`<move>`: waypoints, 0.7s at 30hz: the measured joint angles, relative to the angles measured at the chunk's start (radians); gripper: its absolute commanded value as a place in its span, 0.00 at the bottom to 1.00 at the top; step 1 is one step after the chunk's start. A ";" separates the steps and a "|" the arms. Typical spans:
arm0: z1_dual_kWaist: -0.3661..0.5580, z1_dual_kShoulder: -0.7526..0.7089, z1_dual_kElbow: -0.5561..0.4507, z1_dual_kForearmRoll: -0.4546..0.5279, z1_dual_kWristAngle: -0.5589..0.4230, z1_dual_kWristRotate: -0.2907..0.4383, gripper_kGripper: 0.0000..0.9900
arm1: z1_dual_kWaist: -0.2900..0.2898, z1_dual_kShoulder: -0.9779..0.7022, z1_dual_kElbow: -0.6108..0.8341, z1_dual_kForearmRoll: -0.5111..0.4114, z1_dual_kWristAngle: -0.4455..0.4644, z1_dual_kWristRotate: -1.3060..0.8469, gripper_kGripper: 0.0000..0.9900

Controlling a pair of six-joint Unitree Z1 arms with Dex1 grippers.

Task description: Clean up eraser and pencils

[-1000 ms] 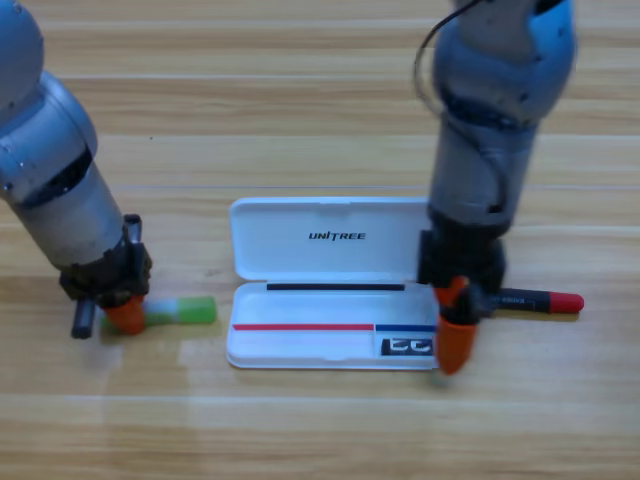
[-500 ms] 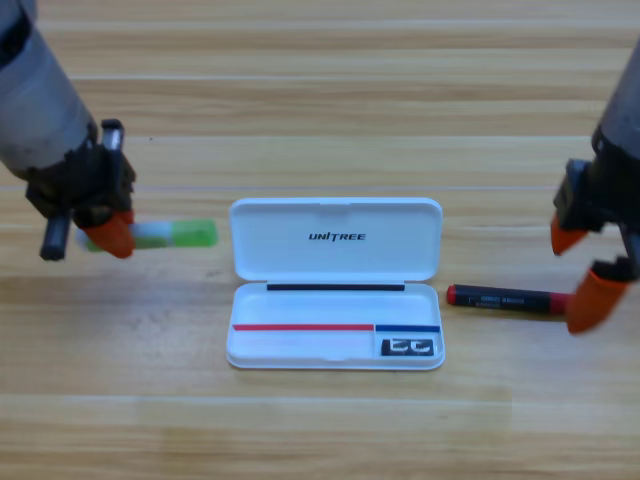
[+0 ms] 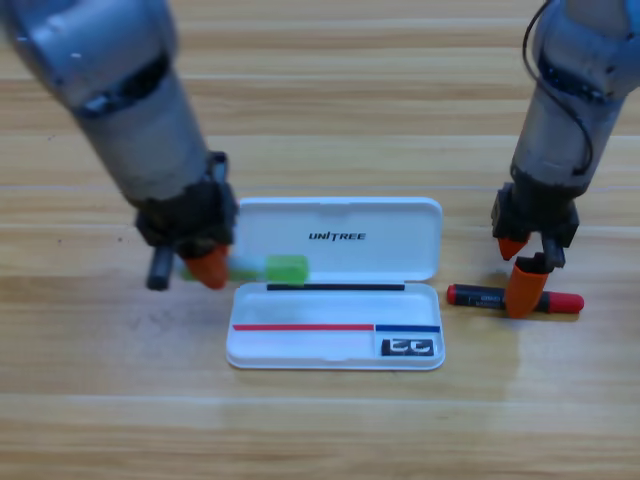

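- Left gripper [image 3: 212, 266] clenched on green pencil [image 3: 268, 268], over white case [image 3: 336, 345] lid.
- Right gripper [image 3: 520, 268] released, straddling black pencil [image 3: 515, 299].
- Eraser [image 3: 408, 347] lies in case.

Green pencil [image 3: 262, 268] over case lid, black pencil [image 3: 500, 298] on table, eraser [image 3: 408, 347] in case

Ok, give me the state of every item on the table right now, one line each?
White case: open, lid flat on the table.
Eraser: inside the case, right end of the tray.
Green pencil: held by the left gripper, over the lid's left edge.
Black pencil: lying on the table right of the case.
Right gripper: open, fingers straddling the black pencil.
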 measured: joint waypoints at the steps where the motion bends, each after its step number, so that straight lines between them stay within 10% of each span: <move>1: -0.009 0.011 -0.008 0.000 -0.001 -0.002 0.00 | 0.000 0.006 0.000 -0.009 -0.006 -0.001 0.86; 8: -0.051 0.078 -0.044 0.001 -0.012 -0.032 0.00 | -0.001 0.022 0.000 -0.055 -0.045 -0.009 0.73; 17: -0.075 0.142 -0.071 0.001 -0.022 -0.062 0.00 | -0.001 0.024 0.001 -0.057 -0.045 -0.054 0.00; 21: -0.084 0.159 -0.084 0.001 -0.025 -0.071 0.00 | -0.001 0.025 0.001 -0.058 -0.045 -0.064 0.00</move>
